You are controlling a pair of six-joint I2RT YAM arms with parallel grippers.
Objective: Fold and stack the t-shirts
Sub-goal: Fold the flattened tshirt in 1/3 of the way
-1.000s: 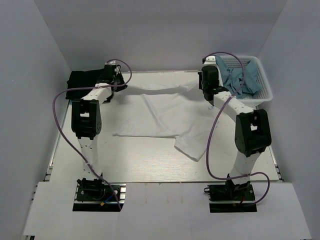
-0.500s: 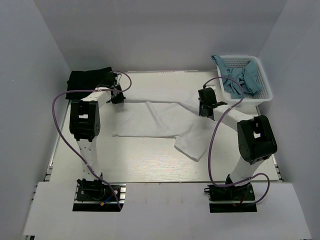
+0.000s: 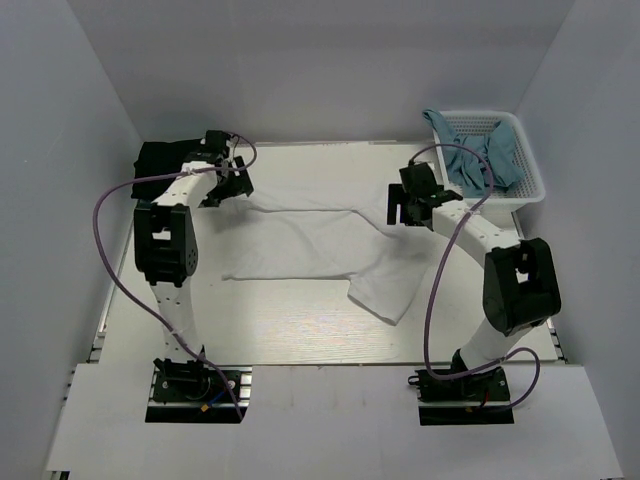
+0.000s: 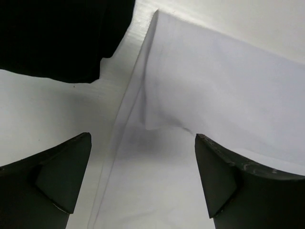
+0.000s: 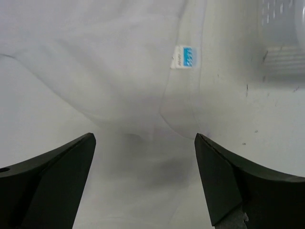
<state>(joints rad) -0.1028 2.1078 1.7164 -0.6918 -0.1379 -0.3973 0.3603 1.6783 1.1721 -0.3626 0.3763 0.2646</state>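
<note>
White shirt [image 3: 320,240] rumpled on the surface [image 3: 280,320], black shirt [image 3: 162,158] at far left, left hand [image 4: 143,179] and right hand [image 5: 145,181] apart, over white cloth

A white slatted plastic basket [image 3: 528,190] is flanking the right gripper [image 3: 400,208], and a folded black cotton t-shirt [image 3: 162,160] is lying just beside the left gripper [image 3: 230,185].

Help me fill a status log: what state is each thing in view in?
white t-shirt: flat on table, partly folded, not gripped.
black t-shirt: folded, far left corner.
basket: holding crumpled blue cloth.
left gripper: open above white shirt's edge.
right gripper: open above the shirt's label.
</note>
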